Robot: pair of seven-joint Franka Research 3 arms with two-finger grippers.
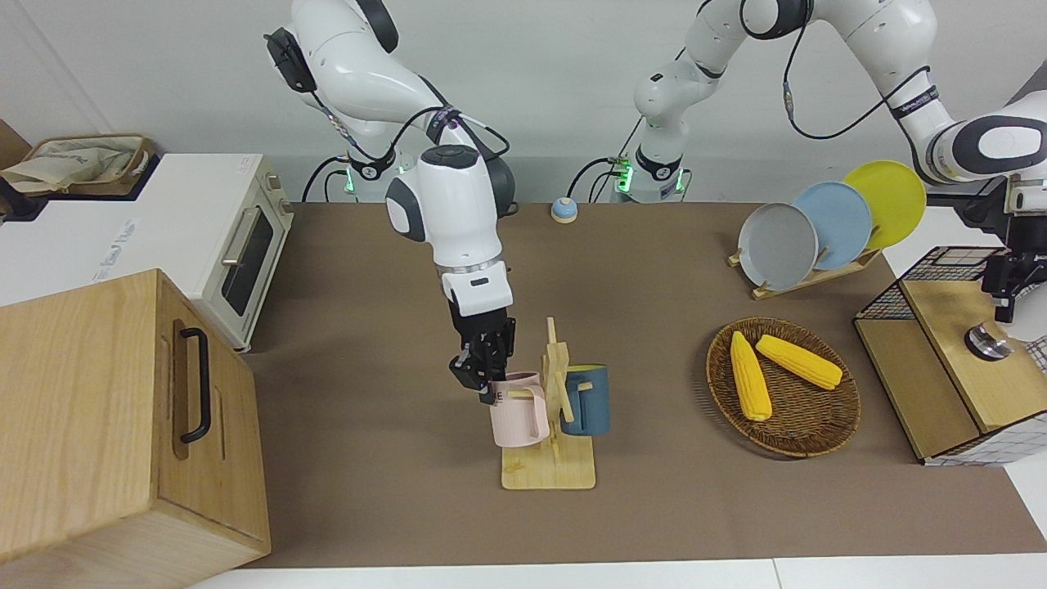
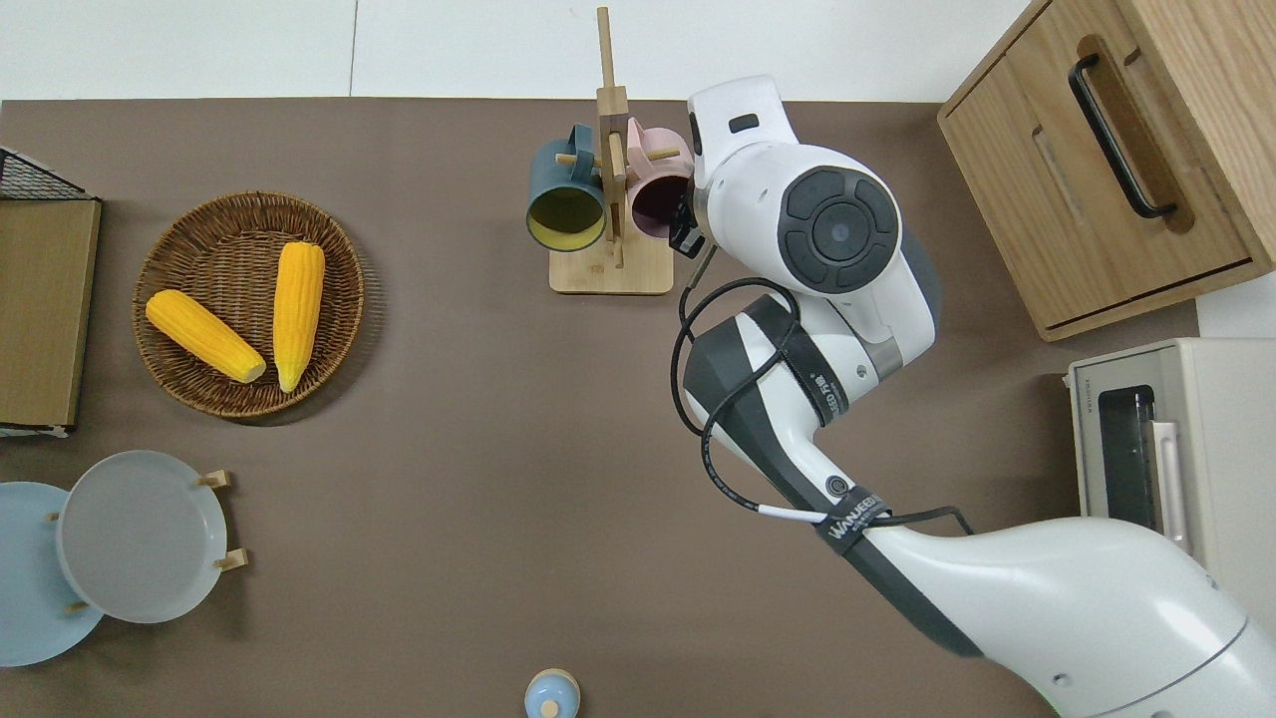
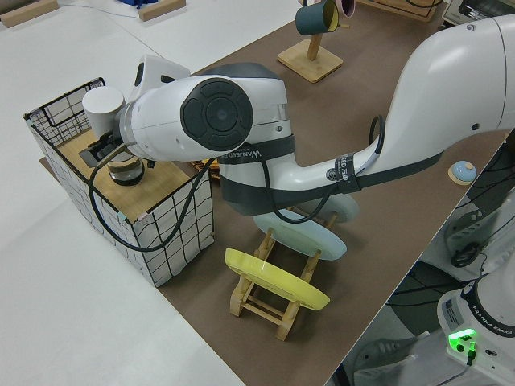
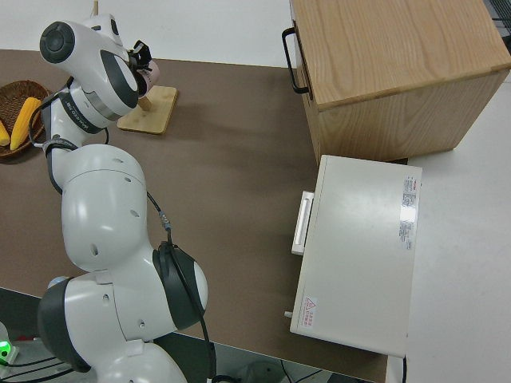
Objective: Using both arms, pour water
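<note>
A pink mug (image 1: 517,413) and a dark blue mug (image 1: 589,401) hang on a wooden mug stand (image 1: 548,473) in the middle of the table. My right gripper (image 1: 484,380) is at the pink mug's rim, on the side nearer to the robots; the overhead view shows the gripper (image 2: 686,217) beside the mug's mouth (image 2: 658,194). My left gripper (image 1: 1008,294) is open at the white upper body of a tall container with a clear base (image 1: 987,342), which stands on a wooden board in a wire basket (image 1: 941,270). The left side view shows this gripper (image 3: 103,149) beside the container's white body.
A wicker basket (image 1: 785,446) with two corn cobs lies between the stand and the wire basket. A plate rack (image 1: 777,245) with three plates stands nearer to the robots. A wooden cabinet (image 1: 106,409) and a toaster oven (image 1: 237,245) fill the right arm's end. A blue bell (image 1: 563,210) sits near the bases.
</note>
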